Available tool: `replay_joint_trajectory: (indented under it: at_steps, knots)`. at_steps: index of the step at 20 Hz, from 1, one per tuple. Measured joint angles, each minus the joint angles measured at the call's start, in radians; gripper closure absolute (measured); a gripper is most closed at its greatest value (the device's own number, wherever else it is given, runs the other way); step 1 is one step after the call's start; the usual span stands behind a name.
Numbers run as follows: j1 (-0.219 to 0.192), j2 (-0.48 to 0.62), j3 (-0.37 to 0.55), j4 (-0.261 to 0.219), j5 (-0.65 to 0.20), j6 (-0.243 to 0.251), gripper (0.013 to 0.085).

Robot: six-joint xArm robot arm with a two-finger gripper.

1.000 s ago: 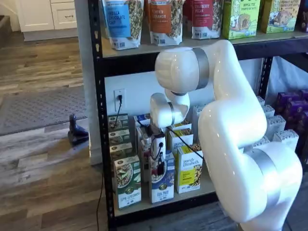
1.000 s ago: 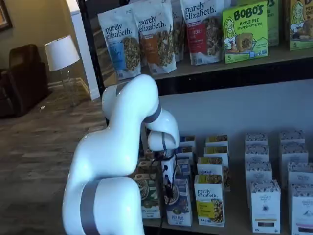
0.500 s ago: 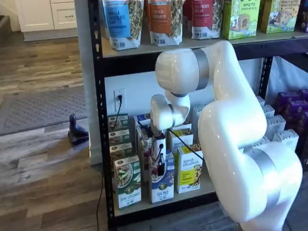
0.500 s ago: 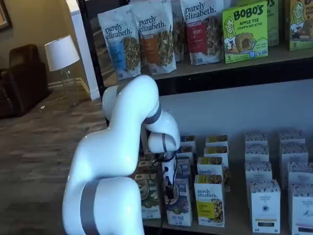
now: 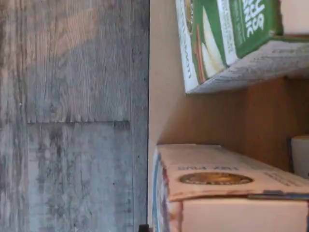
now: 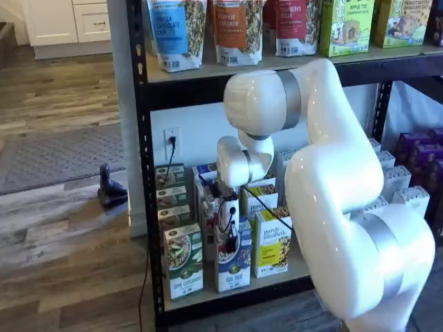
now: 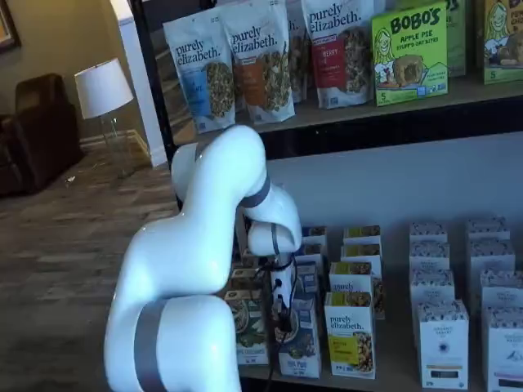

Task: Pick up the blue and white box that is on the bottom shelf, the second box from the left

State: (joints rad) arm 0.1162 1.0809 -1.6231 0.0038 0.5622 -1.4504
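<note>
The blue and white box (image 6: 234, 268) stands upright at the front of the bottom shelf (image 6: 208, 296), between a green-and-white carton (image 6: 183, 263) and a yellow-and-white carton (image 6: 272, 245). In both shelf views my gripper (image 6: 229, 241) hangs in front of the box's upper part, and its black fingers hide the bowl picture. I see no plain gap between the fingers. The box (image 7: 301, 343) and gripper (image 7: 283, 314) overlap in the same way. The wrist view shows the box's pale top (image 5: 217, 181) close below the camera, and the tan shelf board (image 5: 166, 96).
More cartons stand in rows behind the front ones. White boxes (image 7: 444, 343) fill the shelf's right part. Tall pouches (image 6: 235, 28) stand on the higher board. The rack's black post (image 6: 142, 173) is left of the cartons. The green carton (image 5: 227, 38) shows beside the target in the wrist view.
The wrist and gripper have stayed in place. No box has moved.
</note>
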Motion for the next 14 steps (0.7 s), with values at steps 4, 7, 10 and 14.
replay_joint_trajectory:
  at_steps: [4,7,10,14]
  knots:
    - [0.001,0.001,0.0,-0.005,0.001,0.005,0.029]
    - [0.001,-0.001,0.005,0.0,-0.003,0.0,0.037]
    - [0.0,-0.003,0.006,0.002,-0.003,-0.002,0.045]
    - [0.0,-0.005,0.01,-0.01,-0.004,0.009,0.045]
